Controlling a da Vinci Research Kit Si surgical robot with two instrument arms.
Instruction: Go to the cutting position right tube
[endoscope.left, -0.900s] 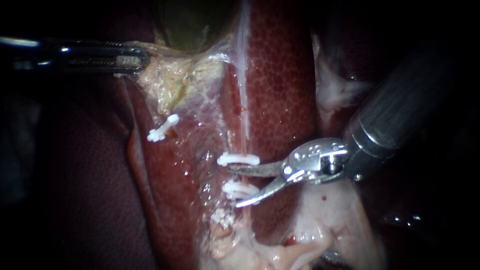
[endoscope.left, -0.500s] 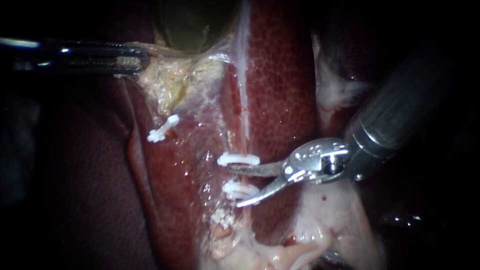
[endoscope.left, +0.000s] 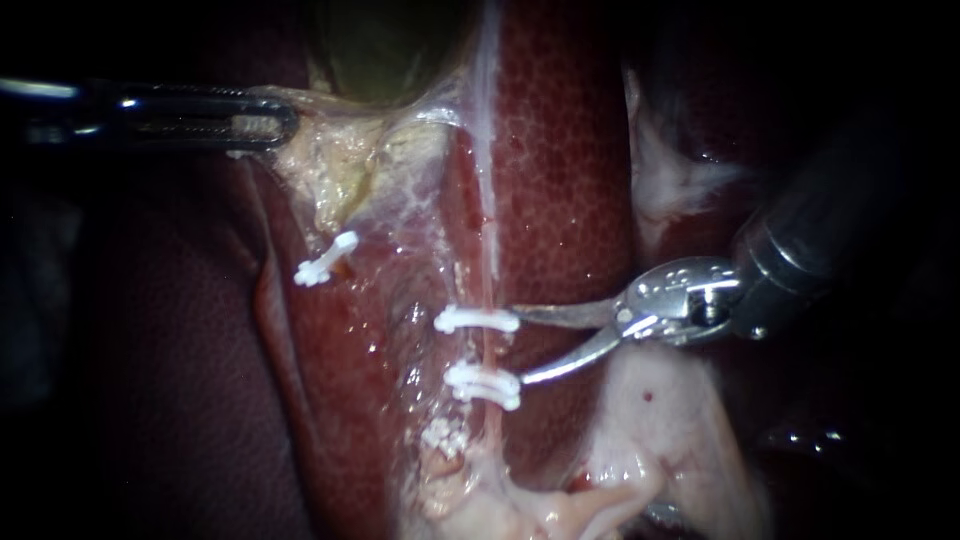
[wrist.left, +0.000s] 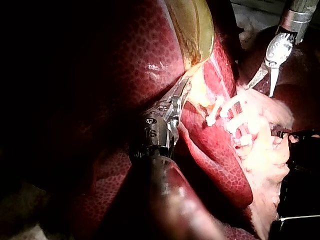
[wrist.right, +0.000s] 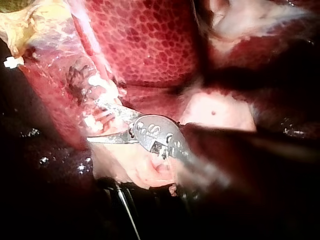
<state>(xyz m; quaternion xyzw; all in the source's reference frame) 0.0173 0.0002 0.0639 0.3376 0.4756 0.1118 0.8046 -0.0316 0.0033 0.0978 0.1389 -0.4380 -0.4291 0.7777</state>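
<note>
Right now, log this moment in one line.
left instrument: shut on gallbladder | right instrument: jaws open beside right tube, tips by its clips, tube not between

From where I stand, the right instrument (endoscope.left: 518, 346) is bright polished metal, mirror-smooth at the hinge, with a duller grey shaft. The left instrument (endoscope.left: 280, 122) is dark, glossy metal, finely ridged. The white clips (endoscope.left: 477, 319) look like smooth plastic (faintly shiny). The liver (endoscope.left: 560, 180) is wet, glossy and mottled, the gallbladder (wrist.left: 192, 30) slick, and the pale tissue (endoscope.left: 660, 420) ragged and moist.
</note>
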